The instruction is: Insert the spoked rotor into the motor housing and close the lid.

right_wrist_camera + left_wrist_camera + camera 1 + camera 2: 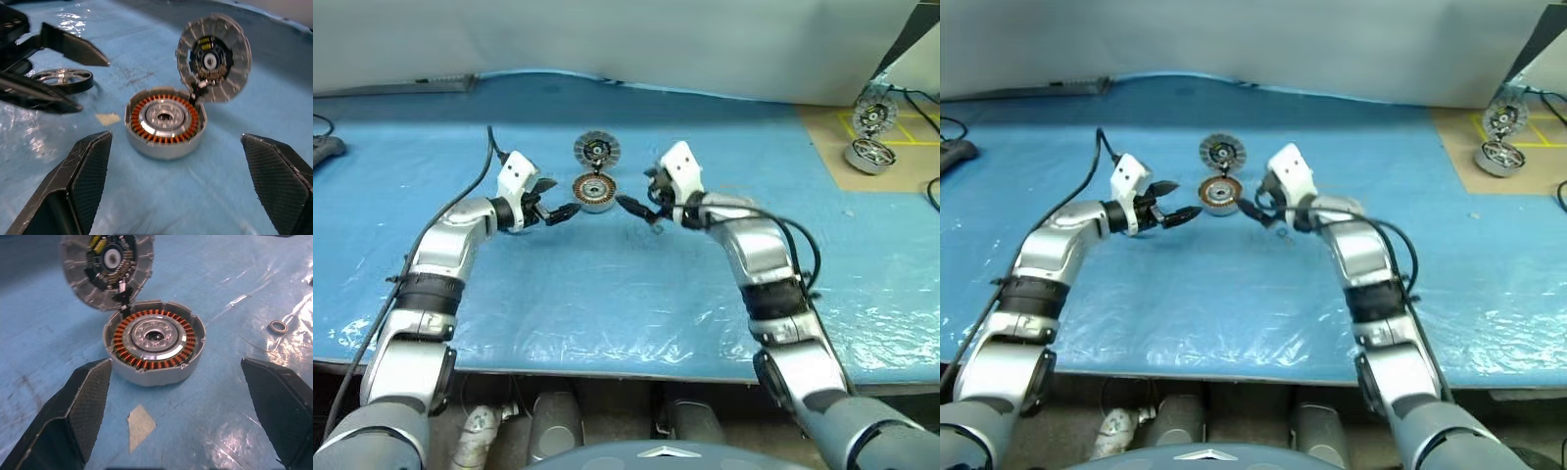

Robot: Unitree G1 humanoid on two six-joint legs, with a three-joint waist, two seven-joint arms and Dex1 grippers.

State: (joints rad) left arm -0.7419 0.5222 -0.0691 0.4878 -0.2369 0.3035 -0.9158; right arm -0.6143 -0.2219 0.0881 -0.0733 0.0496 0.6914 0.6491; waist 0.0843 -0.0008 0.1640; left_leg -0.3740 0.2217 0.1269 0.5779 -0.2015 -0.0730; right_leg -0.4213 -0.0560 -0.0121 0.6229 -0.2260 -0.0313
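The motor housing (593, 192) sits on the blue mat, a grey cup with copper windings (128, 328) around a silver centre. Its lid (596, 150) stands hinged open behind it, ribbed inner face towards me. Just left of the housing my left gripper (556, 202) is open, with nothing between its fingers (83, 401). The spoked rotor (63, 78) lies flat on the mat under those fingers, seen from the right wrist. My right gripper (636, 199) is open and empty just right of the housing, pointing at it.
A second motor unit (869, 155) with its raised lid (874, 115) rests on tan cardboard at the far right. A small metal ring (278, 326) and a scrap of tape (141, 423) lie on the mat near the housing. A black cable (460, 191) trails behind the left arm.
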